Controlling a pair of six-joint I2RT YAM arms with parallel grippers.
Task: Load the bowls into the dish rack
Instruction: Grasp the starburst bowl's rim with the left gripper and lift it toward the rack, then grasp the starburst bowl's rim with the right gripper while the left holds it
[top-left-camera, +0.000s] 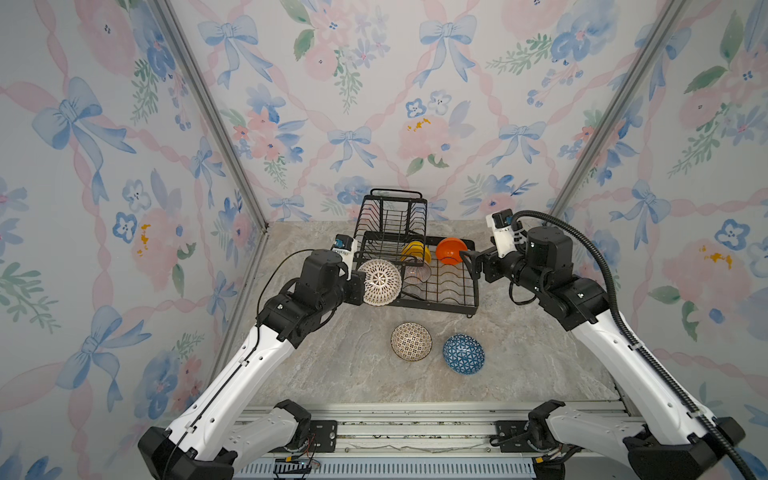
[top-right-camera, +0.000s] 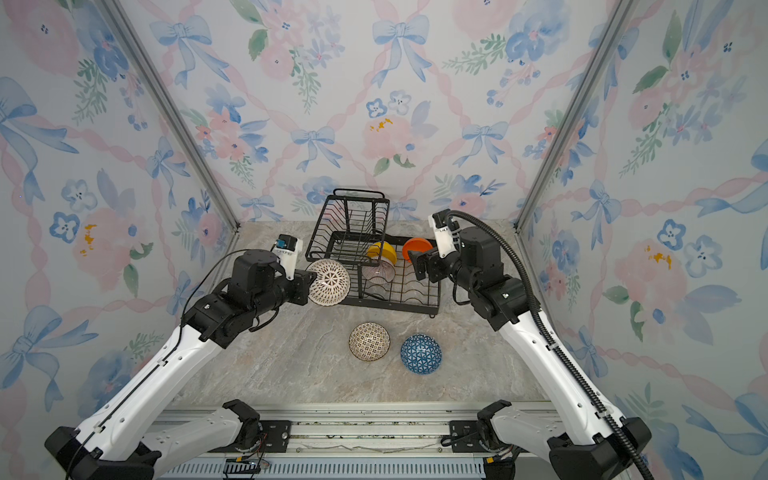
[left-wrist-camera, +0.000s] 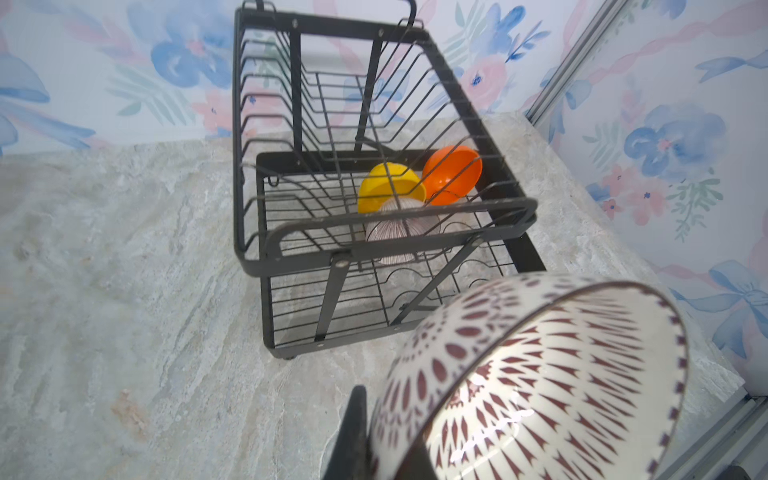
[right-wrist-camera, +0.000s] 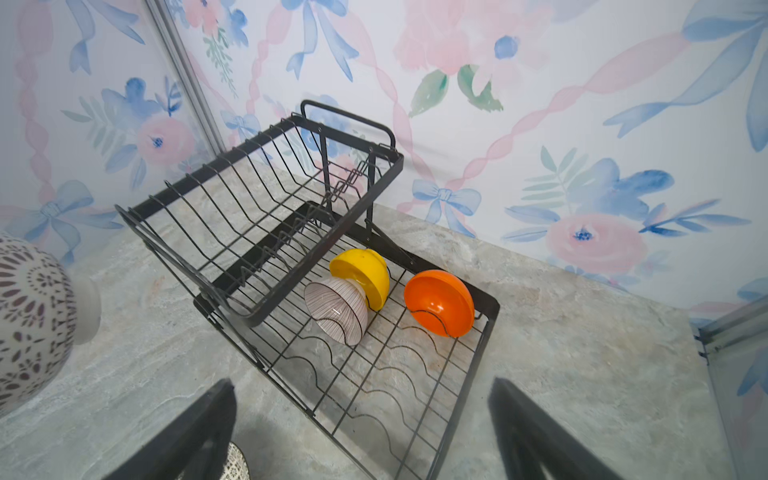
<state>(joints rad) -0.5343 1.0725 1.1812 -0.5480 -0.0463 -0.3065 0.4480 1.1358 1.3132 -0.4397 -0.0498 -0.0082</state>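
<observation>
Marble-look tabletop (top-left-camera: 332, 374), flowery walls all round. Left gripper (top-left-camera: 360, 286) is clamped on the rim of the lattice bowl (top-left-camera: 380, 282), held on edge just off the dish rack's (top-left-camera: 436, 306) corner. Probably ceramic: stiff, glossy, chippable, so a rim pinch looks right. Ahead of it the lower tray (right-wrist-camera: 488, 332) has free slots beside the striped bowl (top-left-camera: 417, 272); the upper basket (right-wrist-camera: 324, 245) overhang is the snag risk. Right gripper (top-left-camera: 470, 262) hangs wide open, empty, opposite.
</observation>
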